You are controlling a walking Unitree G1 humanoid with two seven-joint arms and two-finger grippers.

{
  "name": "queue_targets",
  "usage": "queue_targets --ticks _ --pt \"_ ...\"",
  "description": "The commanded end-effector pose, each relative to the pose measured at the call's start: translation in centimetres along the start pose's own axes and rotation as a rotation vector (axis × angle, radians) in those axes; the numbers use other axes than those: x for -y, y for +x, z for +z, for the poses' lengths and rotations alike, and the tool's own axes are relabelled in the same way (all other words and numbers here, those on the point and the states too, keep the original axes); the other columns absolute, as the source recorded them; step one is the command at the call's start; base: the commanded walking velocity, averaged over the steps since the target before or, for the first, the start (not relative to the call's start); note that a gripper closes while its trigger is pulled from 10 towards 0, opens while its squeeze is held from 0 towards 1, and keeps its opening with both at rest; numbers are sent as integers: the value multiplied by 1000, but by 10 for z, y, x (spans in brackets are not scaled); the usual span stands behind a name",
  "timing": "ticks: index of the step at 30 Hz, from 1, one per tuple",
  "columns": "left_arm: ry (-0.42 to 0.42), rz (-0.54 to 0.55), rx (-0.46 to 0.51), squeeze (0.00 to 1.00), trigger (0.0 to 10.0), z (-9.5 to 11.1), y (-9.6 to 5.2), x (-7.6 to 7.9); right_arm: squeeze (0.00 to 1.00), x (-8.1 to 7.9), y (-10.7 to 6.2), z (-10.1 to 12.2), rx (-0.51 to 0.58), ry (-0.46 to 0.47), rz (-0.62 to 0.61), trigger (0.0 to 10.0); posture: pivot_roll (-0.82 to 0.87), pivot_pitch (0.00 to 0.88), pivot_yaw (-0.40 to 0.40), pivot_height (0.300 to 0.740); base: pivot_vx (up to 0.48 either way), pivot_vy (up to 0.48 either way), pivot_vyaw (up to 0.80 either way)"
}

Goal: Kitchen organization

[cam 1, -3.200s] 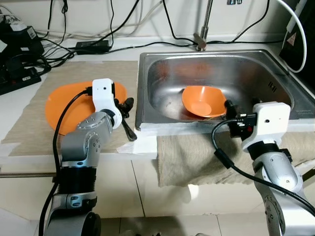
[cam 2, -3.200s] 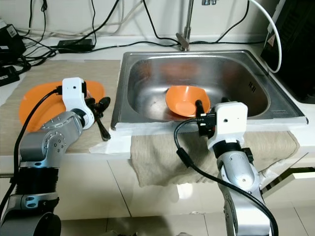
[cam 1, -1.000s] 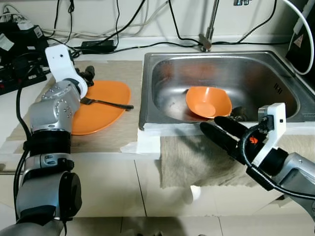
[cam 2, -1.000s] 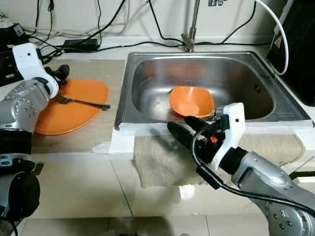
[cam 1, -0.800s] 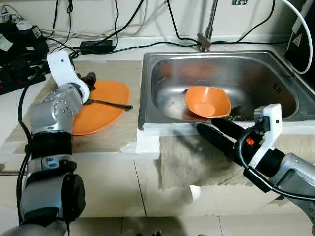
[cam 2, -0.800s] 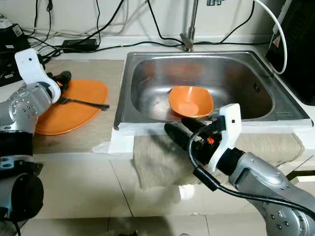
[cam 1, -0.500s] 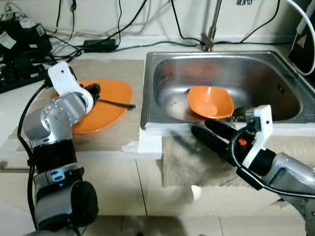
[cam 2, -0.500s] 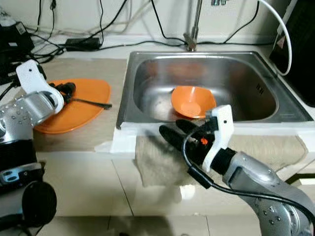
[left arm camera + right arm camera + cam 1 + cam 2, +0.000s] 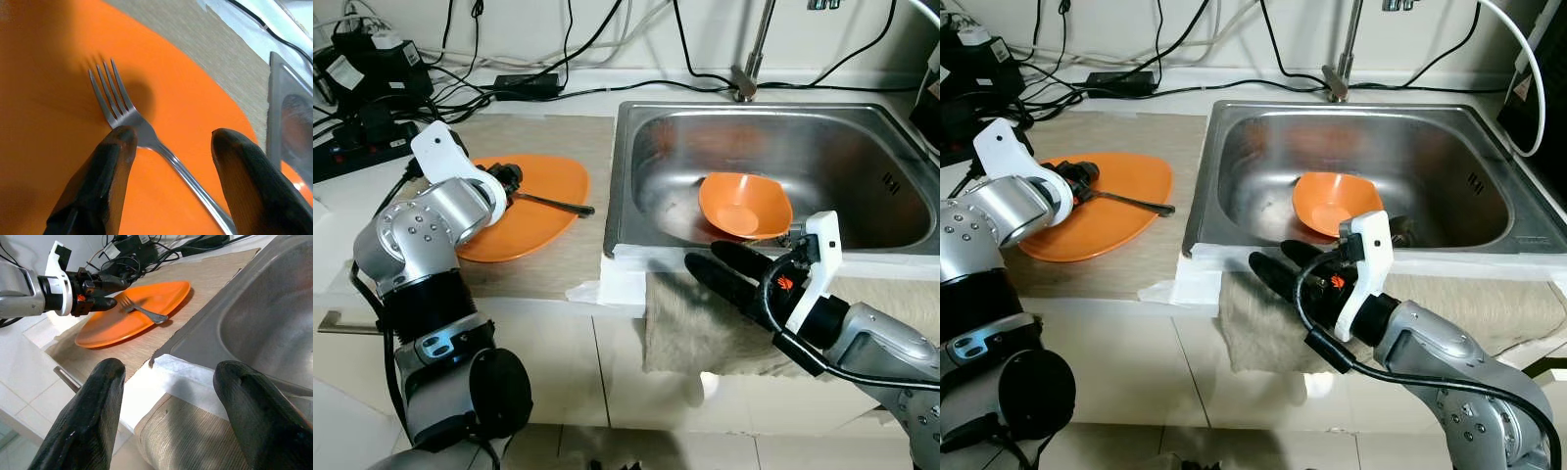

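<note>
Hovering low over the flat orange plastic plate (image 9: pixel 524 201), mid-left of the left eye view, the left gripper (image 9: pixel 168 147) has its jaws apart, straddling the neck of the slim silver metal fork (image 9: pixel 128 119). One black finger (image 9: pixel 108 171) sits just beside or touching the fork's neck; contact can't be confirmed. Fork lies on the plate, tines toward the gripper, handle running right w/ its tip at or just past the plate rim (image 9: pixel 576 206).

Right gripper (image 9: pixel 168 382) is spread wide and holds nothing, lower centre of the left eye view, in front of the counter edge over the beige hanging cloth (image 9: pixel 700 328), pointing left toward the plate.

Handling, est.: fork is light, rigid, smooth metal, so likely slippery between the black fingers and lying nearly flat on the plate. Best hold looks like the narrow neck just behind the tines, or mid-handle where it clears the plate. Plate is thin and stiff, prob. slides on the tan mat (image 9: pixel 563 259) if pushed. Orange squarish bowl (image 9: pixel 744 204) sits tilted inside the stainless steel sink (image 9: pixel 862 127), centre-right; light, rigid, rim is the obvious grip.

Counts: fork x1, plate x1, bowl x1, sink x1, tap (image 9: pixel 754 49) x1, grippers x2.
</note>
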State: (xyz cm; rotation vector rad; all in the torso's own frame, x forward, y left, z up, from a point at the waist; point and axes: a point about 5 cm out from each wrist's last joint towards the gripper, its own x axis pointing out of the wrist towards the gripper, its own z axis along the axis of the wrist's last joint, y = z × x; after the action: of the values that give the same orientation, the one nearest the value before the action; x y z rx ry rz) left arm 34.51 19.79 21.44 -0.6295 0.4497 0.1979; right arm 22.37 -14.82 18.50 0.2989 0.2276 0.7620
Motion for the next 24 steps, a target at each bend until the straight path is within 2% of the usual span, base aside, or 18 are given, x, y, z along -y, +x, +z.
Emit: queue_targets --ticks 1,7,13,17,24 --pt "-14 3 -8 0 10000 3 1 5 0 -2 1 0 7 -9 9 10000 -28 0 80 740 0 0 0" --pt "23 35 -14 0 10000 0 7 1 0 -2 0 -2 9 -13 0 10000 -50 0 89 740 0 0 0" --pt "53 73 25 0 10000 7 11 -9 0 -3 -2 -4 8 -16 -8 10000 -61 0 93 740 0 0 0" --pt "85 72 103 0 10000 26 6 -9 0 -4 -5 -5 12 -19 -17 10000 -63 0 94 740 0 0 0" --pt "100 95 87 0 10000 20 11 -16 0 -5 -4 -5 10 -20 -15 10000 -60 0 86 740 0 0 0"
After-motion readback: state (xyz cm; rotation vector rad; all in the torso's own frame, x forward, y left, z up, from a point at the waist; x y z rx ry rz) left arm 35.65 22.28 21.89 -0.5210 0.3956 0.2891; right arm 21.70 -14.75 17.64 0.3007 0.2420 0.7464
